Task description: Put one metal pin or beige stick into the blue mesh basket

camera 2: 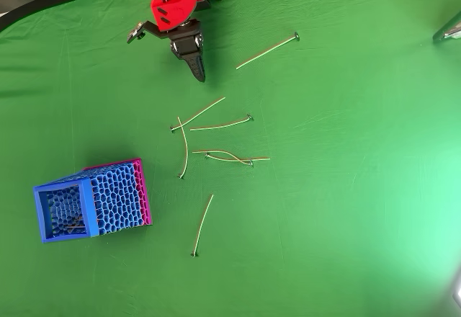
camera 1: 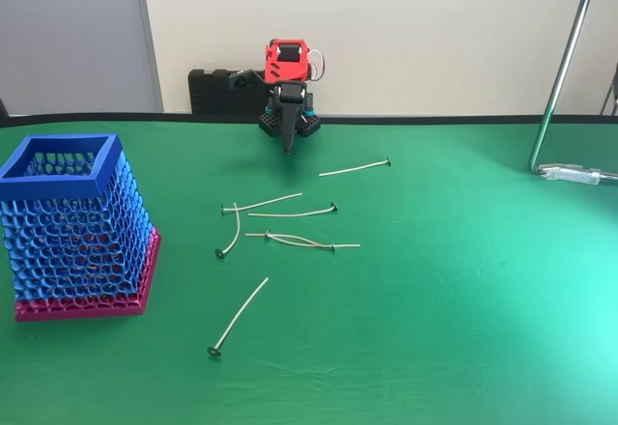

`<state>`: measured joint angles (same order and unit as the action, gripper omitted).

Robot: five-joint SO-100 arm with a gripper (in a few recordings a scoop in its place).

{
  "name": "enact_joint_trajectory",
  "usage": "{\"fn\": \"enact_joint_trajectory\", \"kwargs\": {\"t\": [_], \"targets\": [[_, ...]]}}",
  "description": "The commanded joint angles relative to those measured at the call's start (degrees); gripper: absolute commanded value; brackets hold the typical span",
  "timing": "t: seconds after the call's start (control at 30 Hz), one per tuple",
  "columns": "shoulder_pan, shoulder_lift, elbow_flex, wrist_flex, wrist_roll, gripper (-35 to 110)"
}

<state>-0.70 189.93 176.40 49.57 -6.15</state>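
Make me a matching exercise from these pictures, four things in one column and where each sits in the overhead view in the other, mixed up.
Things
1. blue mesh basket
2. gripper
3. lone pin
4. crossed pins

Places in the overhead view
A. middle of the cloth
B. lower right of the gripper
C. lower left
D. top, pointing down

Pairs: 1-C, 2-D, 3-B, 4-A

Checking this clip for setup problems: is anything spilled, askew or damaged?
Nothing looks damaged. The pins lie scattered loose on the green table, two crossed in the middle, and one lone pin nearest the camera in the fixed view. The blue mesh basket stands upright. The hand hangs near the base.
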Motion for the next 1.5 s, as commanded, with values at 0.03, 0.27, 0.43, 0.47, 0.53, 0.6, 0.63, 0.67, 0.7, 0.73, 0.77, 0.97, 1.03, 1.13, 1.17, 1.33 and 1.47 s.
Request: {"fn": "enact_joint_trajectory", "kwargs": {"t": [0.03, 0.27, 0.43, 0.47, 0.53, 0.6, 0.63, 0.67, 0.7, 0.73, 0.77, 0.97, 1.03, 1.13, 1.17, 1.33, 1.47], "targets": [[0.26, 0.53, 0.26, 0.09, 0.53, 1], [-0.18, 0.53, 0.26, 0.00, 0.35, 1], [0.53, 0.44, 0.26, -0.53, -0.97, 1], [0.62, 0.18, 0.18, -0.88, -1.05, 1], [1.23, -1.67, -1.05, -2.02, -0.97, 1], [1.58, -4.48, -3.34, -2.37, -1.05, 1], [1.58, -5.89, -4.48, -2.46, -1.23, 1], [1.58, -7.47, -5.62, -2.64, -1.32, 1], [1.58, -8.96, -6.94, -2.72, -1.49, 1], [1.67, -10.46, -8.17, -2.72, -1.49, 1], [1.93, -12.04, -9.67, -2.64, -1.41, 1], [2.29, -20.92, -18.28, -2.37, -1.85, 1], [2.46, -24.35, -21.80, -1.49, -1.58, 1], [3.60, -30.41, -28.39, 1.67, -0.44, 1], [4.39, -32.61, -30.85, 3.16, 0.09, 1], [8.70, -41.13, -38.23, 5.54, 2.46, 1], [10.99, -46.05, -41.04, 5.45, 1.23, 1]]}}
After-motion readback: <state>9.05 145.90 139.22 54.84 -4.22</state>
